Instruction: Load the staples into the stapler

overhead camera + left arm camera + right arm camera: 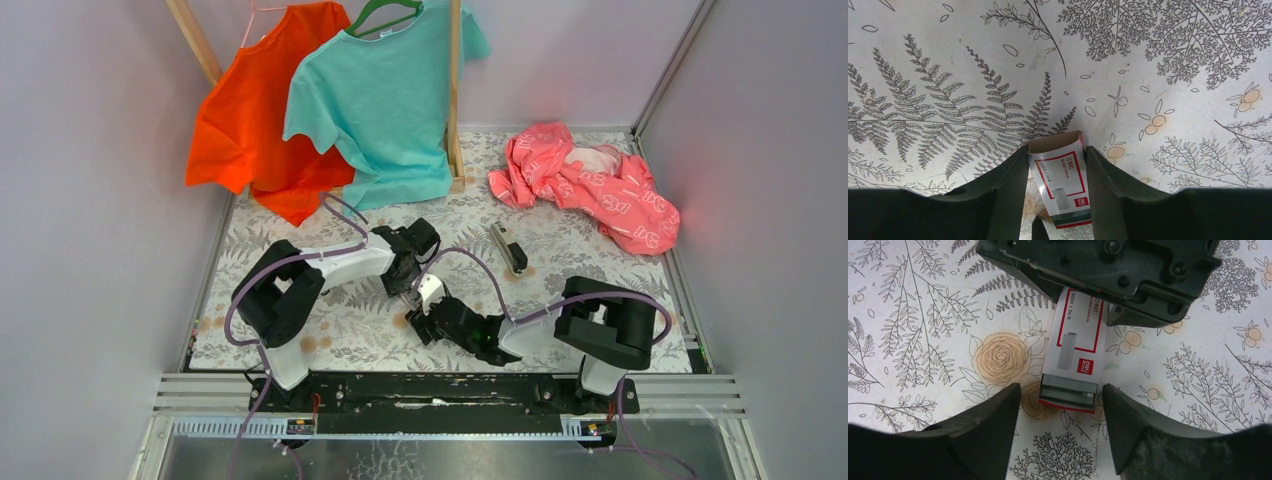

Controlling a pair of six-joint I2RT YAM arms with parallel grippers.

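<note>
pinching the staples box (1058,175) by its cardboard sides, your left gripper (1057,149) holds it out; the right gripper (1060,388) stands spread either side of the protruding staple strip (1066,393). likely light, slick, easily snapped: grip its flanks squarely.

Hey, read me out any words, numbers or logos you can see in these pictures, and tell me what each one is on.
"500" and "24/" plus an unclear digit: staple box, right wrist view.
"deli": red logo square on that box.
Remaining small print on the box: too blurred.
On the stapler: nothing readable.
</note>
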